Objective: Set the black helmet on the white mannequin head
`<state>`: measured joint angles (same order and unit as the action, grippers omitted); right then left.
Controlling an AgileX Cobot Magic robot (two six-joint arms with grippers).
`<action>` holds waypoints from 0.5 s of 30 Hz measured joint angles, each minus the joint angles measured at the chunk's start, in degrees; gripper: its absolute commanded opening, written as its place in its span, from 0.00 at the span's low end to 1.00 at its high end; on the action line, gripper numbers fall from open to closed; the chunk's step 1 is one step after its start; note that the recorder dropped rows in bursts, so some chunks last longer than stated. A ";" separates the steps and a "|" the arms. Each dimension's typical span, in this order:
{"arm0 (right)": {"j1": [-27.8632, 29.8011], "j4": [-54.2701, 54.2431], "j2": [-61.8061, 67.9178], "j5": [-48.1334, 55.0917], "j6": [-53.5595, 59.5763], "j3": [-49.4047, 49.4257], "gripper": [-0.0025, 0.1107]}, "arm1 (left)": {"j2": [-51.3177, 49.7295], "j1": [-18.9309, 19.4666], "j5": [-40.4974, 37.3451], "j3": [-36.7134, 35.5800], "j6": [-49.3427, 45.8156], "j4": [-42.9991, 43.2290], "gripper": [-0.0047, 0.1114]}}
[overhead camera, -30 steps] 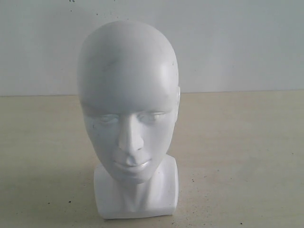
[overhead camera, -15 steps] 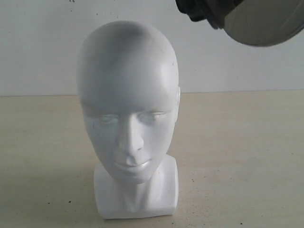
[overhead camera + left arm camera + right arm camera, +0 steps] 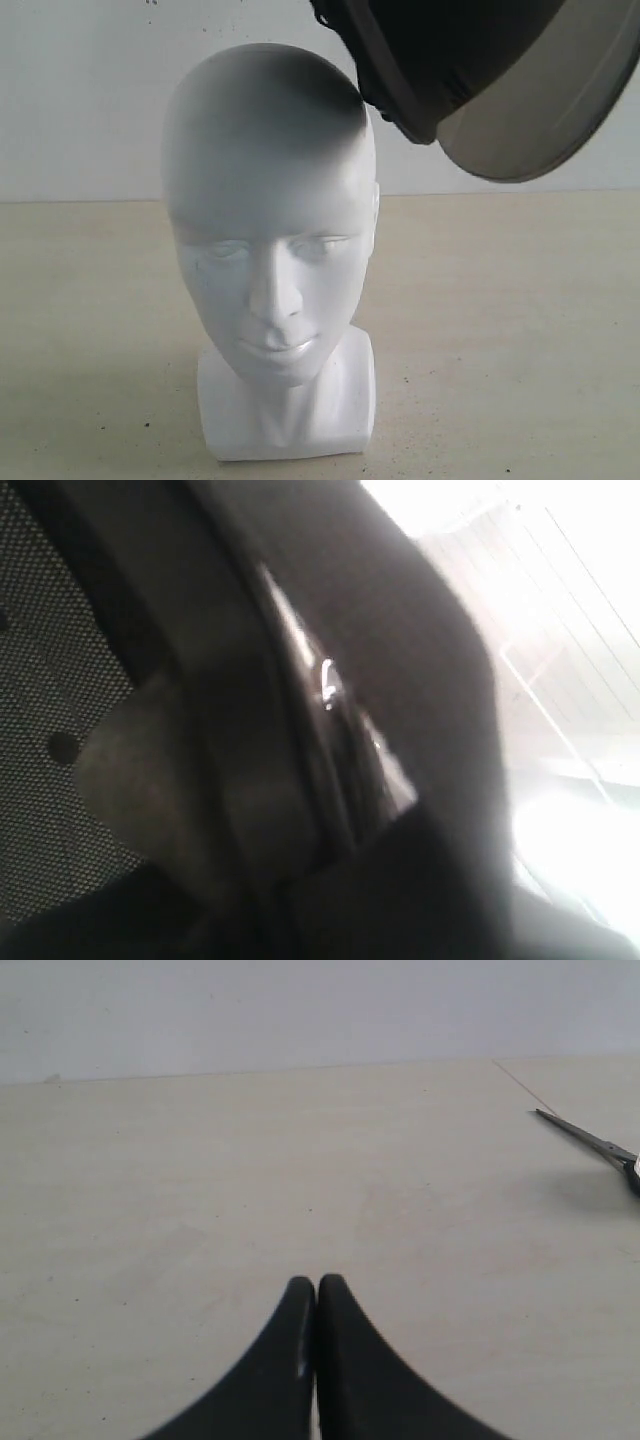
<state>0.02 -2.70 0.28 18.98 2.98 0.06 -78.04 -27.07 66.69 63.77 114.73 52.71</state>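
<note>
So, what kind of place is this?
Probably a robot test bench: a bare beige table, a plain white wall, and a mannequin head and helmet as props.

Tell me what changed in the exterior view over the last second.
The black helmet came in from the top right and moved down and left. Its rim is now near the crown of the white mannequin head, shading it. It is not yet on. The head has not moved.
</note>
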 measured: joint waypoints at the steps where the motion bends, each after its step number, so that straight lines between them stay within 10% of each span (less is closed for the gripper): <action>1: 0.00 0.00 0.00 0.00 0.00 0.00 0.02 | 0.00 0.54 0.00 0.00 0.60 0.00 0.08; 15: 0.00 0.00 0.00 0.00 0.00 0.00 0.02 | 0.64 1.33 0.14 -5.41 1.40 -0.25 0.08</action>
<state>0.02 -2.70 0.28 18.98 2.98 0.06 -77.40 -25.74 66.82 58.36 116.12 52.46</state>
